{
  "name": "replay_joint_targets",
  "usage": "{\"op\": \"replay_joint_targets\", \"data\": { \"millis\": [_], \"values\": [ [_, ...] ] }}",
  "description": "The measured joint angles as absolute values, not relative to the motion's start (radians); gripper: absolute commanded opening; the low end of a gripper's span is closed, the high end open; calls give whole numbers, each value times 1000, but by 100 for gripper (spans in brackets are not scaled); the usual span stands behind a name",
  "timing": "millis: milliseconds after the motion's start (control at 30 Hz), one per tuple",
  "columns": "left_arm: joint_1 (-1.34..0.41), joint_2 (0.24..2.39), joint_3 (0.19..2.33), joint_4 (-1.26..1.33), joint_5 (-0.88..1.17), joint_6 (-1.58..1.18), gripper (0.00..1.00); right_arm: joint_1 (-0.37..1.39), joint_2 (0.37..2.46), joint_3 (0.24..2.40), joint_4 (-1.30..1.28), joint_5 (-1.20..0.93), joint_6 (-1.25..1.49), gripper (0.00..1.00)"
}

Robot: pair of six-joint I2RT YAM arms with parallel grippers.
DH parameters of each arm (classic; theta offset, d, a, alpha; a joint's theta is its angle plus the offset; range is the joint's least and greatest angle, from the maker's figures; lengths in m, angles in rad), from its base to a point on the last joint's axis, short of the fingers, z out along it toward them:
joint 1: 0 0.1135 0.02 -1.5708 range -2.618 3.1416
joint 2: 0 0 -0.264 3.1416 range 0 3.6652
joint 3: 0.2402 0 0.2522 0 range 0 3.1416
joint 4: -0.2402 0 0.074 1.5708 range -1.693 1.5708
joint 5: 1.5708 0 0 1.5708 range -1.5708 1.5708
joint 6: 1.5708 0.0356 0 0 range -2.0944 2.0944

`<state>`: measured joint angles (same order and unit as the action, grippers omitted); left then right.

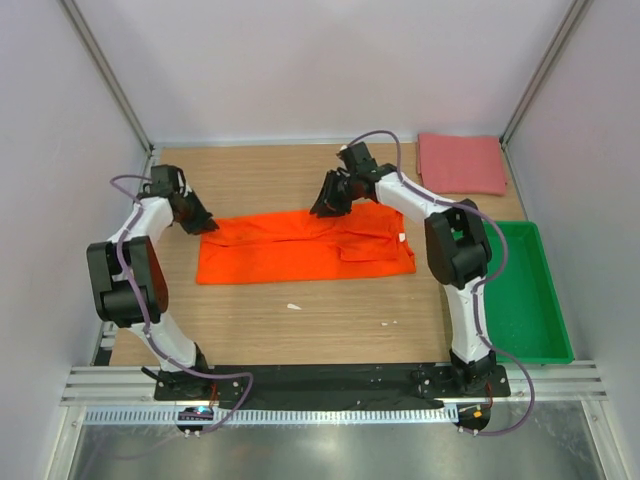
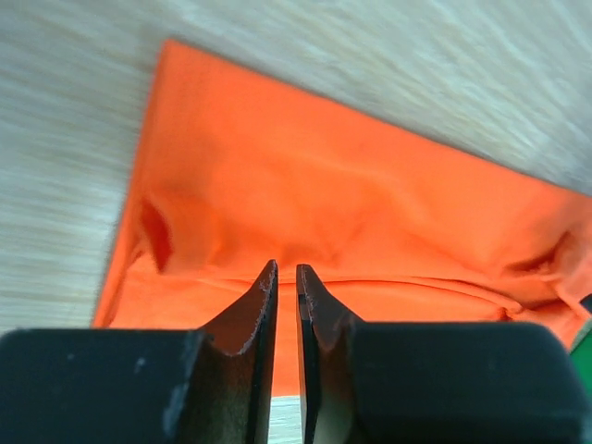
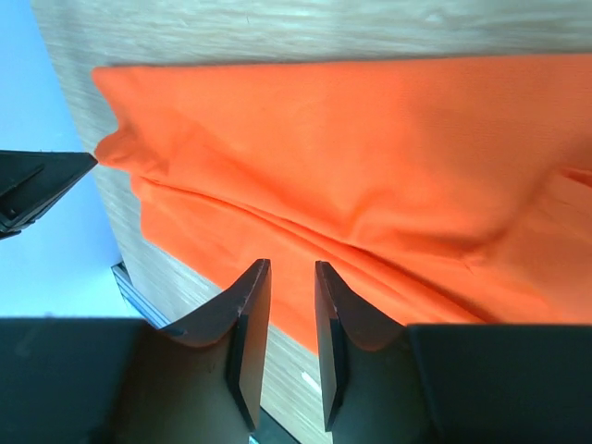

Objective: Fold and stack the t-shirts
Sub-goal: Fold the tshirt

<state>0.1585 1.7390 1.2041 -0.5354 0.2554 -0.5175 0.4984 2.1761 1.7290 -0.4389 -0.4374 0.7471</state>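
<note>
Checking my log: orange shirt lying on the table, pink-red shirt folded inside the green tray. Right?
No. The pink-red shirt lies folded on the table beyond the green tray, not inside it; the top external view shows this. The orange shirt does lie on the table.

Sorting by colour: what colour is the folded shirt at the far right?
The shirt is pink-red; top view.

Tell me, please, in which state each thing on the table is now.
orange t-shirt, folded into a long band, flat on the table.
pink-red t-shirt, folded, lying at the far right corner.
green tray, upright, at the right side.
left tool, open only a slit, holding nothing.
right tool, open, holding nothing.
</note>
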Motion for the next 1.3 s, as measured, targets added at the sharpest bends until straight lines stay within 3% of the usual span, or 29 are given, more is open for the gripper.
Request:
{"op": "replay_joint_targets", "data": {
  "millis": [267, 433, 567, 800, 967, 1300],
  "values": [
    [29, 1811, 1286, -465, 422, -542, 10, 381, 2155, 1792, -593, -400, 628, 36],
    [-156, 1924, 1323, -308, 564, -594, 16, 319, 2175, 1823, -678, -354, 564, 43],
    [-277, 1982, 1316, -140, 614, -677, 17, 292, 2173, 1782, -709, -340, 534, 43],
    [-364, 2087, 1318, 125, 617, -814, 15, 278, 2118, 1668, -743, -322, 499, 43],
    [-394, 2155, 1330, 153, 587, -859, 11, 261, 2029, 1592, -731, -316, 488, 35],
    [-434, 2196, 1373, 153, 572, -890, 5, 164, 1954, 1500, -699, -322, 488, 33]
  ]
}}
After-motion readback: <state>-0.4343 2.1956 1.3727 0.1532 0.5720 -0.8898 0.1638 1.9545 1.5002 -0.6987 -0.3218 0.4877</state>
